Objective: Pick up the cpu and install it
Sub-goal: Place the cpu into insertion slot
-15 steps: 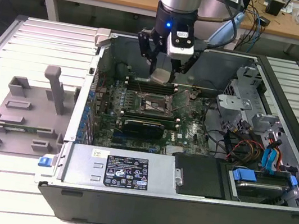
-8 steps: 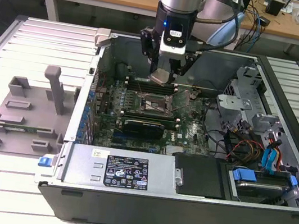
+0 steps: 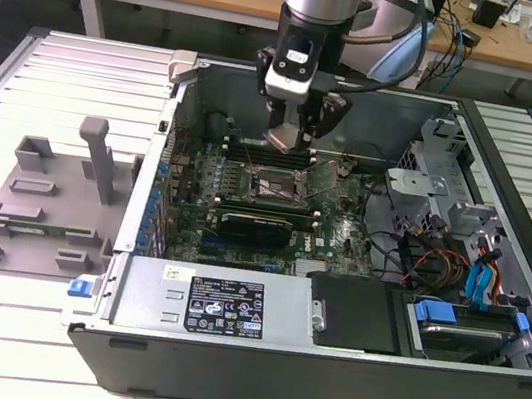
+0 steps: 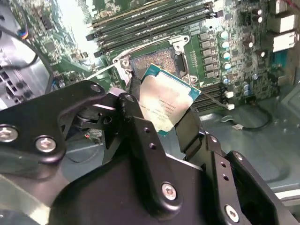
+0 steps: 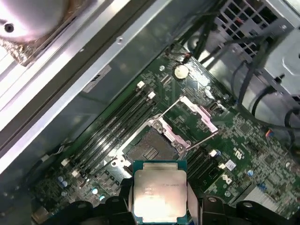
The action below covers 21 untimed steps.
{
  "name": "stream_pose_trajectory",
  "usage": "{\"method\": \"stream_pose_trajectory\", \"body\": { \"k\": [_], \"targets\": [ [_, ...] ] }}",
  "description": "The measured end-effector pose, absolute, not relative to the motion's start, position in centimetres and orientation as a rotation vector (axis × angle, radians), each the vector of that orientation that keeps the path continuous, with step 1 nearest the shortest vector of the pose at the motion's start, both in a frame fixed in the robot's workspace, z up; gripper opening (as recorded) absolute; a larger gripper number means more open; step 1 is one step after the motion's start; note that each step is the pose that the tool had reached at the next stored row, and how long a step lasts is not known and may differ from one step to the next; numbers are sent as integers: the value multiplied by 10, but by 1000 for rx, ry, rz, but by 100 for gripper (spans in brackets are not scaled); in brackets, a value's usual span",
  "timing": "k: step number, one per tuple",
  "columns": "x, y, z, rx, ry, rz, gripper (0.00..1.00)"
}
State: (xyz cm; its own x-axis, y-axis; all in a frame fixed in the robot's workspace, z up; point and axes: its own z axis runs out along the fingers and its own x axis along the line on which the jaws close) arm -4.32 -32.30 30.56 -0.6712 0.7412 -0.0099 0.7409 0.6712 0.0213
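The gripper (image 3: 291,139) pinches one cpu (image 5: 160,194) by two edges, hovering clear above one open socket (image 5: 147,151) inside the case (image 3: 318,380).

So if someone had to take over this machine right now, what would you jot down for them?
Gripper: shut on the cpu, gripping its opposite edges, inside the open computer case.
Socket on the motherboard: open and empty, with its retaining frame flipped up. The cpu hangs near and above it, not touching.
Done: pickup; the cpu is in the grip.
Left: the cpu is not yet seated in the socket, and the retaining frame is not closed.
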Motion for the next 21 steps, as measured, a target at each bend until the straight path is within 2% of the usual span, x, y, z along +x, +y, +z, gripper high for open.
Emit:
{"method": "stream_pose_trajectory", "body": {
  "k": [10, 21],
  "targets": [
    [-43, -323, 305, 1727, 2600, 19, 54],
    [-43, -323, 302, 1996, 2399, 17, 54]
  ]
}}
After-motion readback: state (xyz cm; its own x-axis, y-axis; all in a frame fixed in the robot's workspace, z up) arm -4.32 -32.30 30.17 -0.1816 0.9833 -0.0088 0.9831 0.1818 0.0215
